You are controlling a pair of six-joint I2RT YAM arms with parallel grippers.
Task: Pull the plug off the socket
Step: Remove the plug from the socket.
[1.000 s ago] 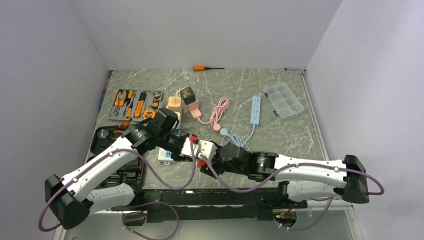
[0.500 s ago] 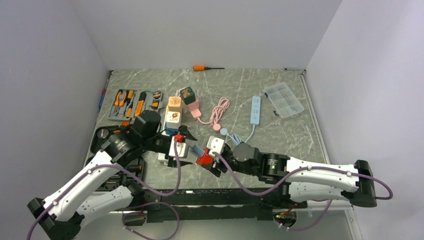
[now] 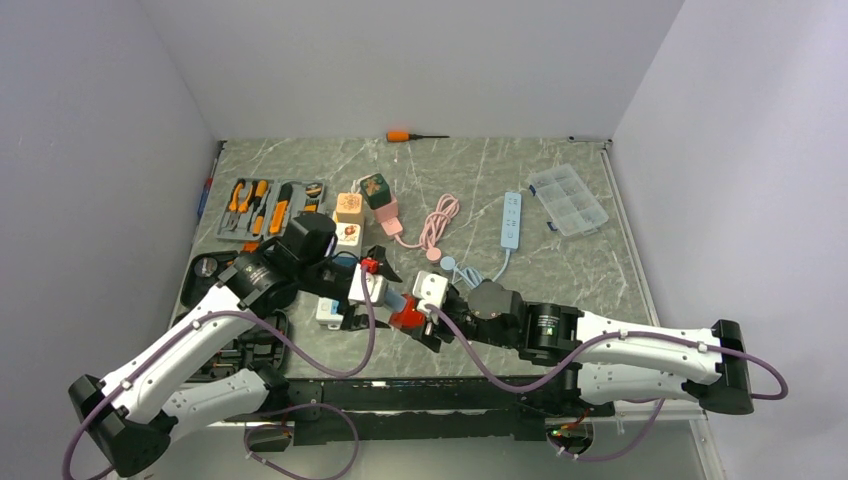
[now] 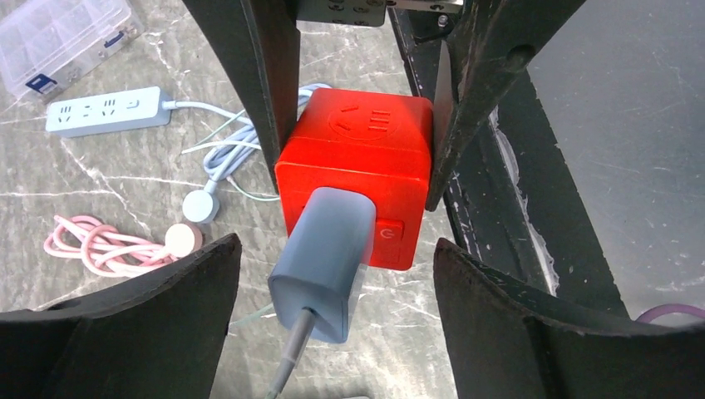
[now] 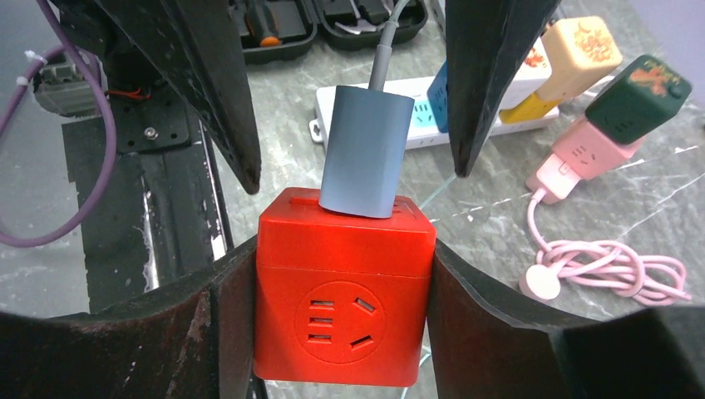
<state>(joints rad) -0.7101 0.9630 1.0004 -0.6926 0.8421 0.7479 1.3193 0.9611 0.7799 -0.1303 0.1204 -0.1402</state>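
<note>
My right gripper is clamped on the red socket, one finger flat against each side. The grey plug is seated in the socket's far face, and its cord runs off between the left fingers. My left gripper faces it head-on with jaws wide, a finger on either side of the plug, touching neither plug nor socket. From above, the left arm rises from its base with the elbow bent and the wrist turned right. The right arm lies low, stretched leftward along the near edge of the table. The two wrists meet nose to nose near the front middle.
</note>
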